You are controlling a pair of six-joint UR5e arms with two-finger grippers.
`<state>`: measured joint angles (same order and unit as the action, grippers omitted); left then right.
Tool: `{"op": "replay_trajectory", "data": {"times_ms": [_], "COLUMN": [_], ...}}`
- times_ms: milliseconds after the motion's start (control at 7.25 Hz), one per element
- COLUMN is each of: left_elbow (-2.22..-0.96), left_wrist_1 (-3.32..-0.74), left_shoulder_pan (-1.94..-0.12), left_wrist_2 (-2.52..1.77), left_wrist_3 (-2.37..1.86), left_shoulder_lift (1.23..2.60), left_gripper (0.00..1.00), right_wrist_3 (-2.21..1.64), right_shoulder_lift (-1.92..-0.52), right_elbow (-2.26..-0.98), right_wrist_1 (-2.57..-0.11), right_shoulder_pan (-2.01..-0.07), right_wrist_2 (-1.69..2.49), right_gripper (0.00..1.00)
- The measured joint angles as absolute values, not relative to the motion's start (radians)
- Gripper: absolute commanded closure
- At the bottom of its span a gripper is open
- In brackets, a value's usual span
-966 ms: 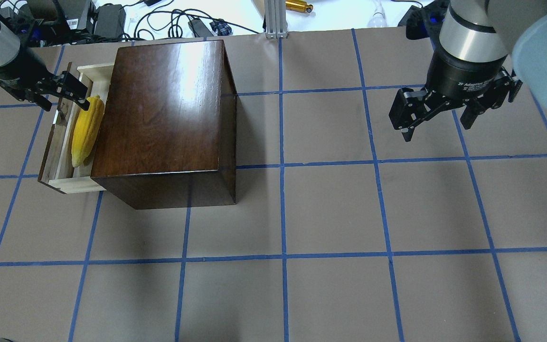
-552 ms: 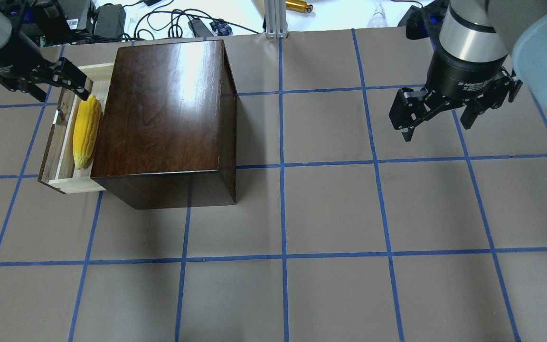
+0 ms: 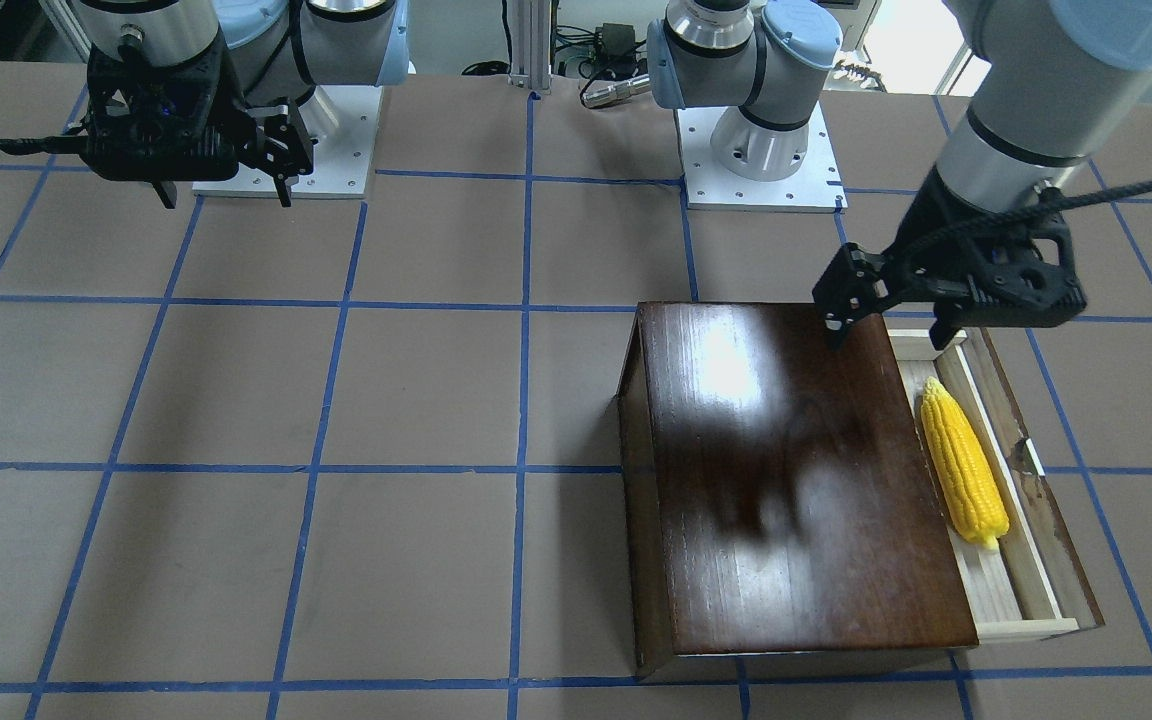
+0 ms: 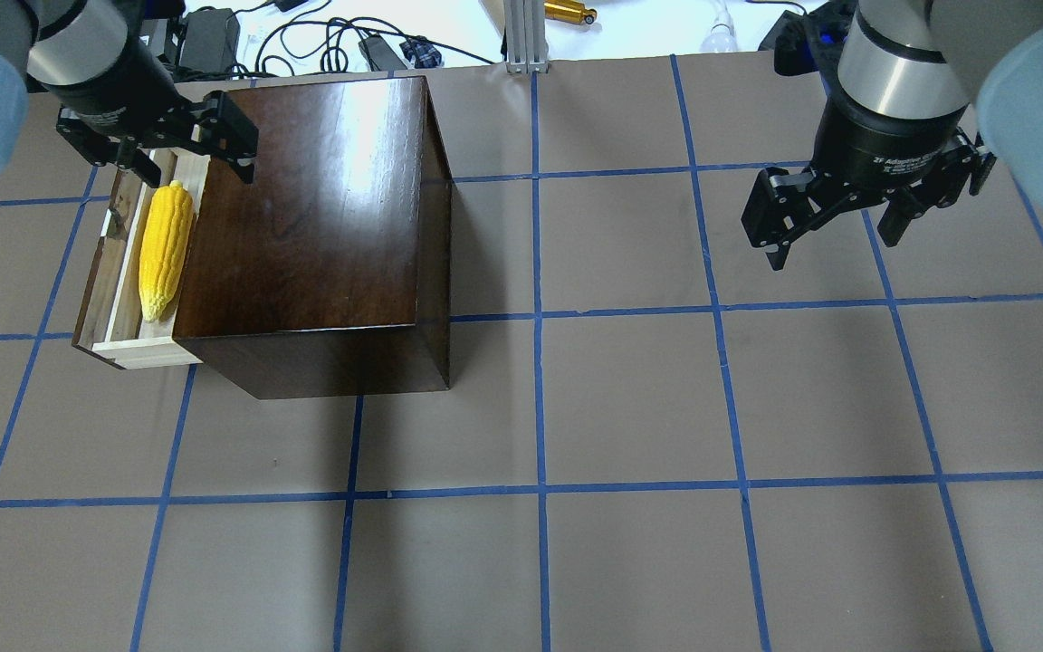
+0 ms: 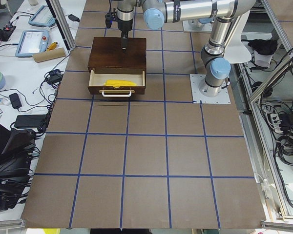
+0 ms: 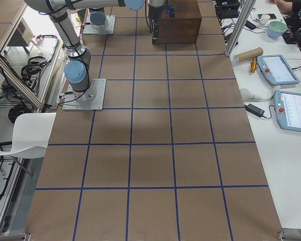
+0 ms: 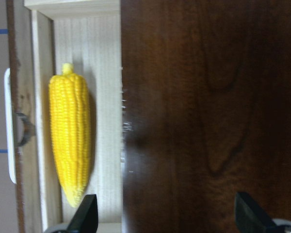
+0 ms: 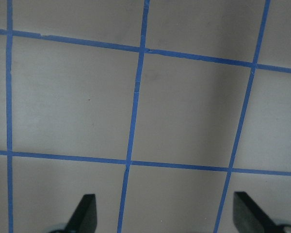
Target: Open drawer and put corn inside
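Seems past the drop step. Can see the corn (image 4: 164, 249) flat in the pulled-out drawer (image 4: 105, 292) beside the box (image 4: 313, 208); left gripper (image 4: 183, 163) wide, empty, above the box edge; right gripper (image 4: 834, 243) wide, far from the box. Next, maybe: lift away.

overhead: from behind, looking down | front: opposite, steep | left wrist: close | shared: drawer (image 4: 146, 353)

You lose the drawer's (image 4: 110, 299) far end under the left gripper (image 4: 186, 167) in the overhead view, and the box (image 4: 304, 208) covers its inner part. Your left wrist view cuts the fingertips (image 7: 85, 216) off at its bottom edge.
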<state>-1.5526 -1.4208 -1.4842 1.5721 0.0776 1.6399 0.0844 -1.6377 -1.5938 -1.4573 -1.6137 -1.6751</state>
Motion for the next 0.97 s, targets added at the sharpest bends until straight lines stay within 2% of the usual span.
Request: {"op": "replay_trajectory", "data": {"times_ms": [276, 966], "left_elbow": [-1.55, -1.551], "left_wrist_1": [-1.458, -1.554], "left_shoulder_pan": [-1.562, -1.582], "left_wrist_2": [1.573, 1.569], "left_wrist_3": [0.024, 0.015], "left_shoulder_lift": [1.621, 1.565], "left_gripper": [0.0, 0.0], "right_wrist_3": [0.084, 0.084], "right_shoulder_lift": [-1.638, -1.638], "right_elbow": [-1.594, -1.594], "right_wrist_1": [-1.457, -1.457], "right_shoulder_pan": [-1.614, -1.614], "right_wrist_2": [-1.675, -1.675], "right_gripper": [0.0, 0.0]}}
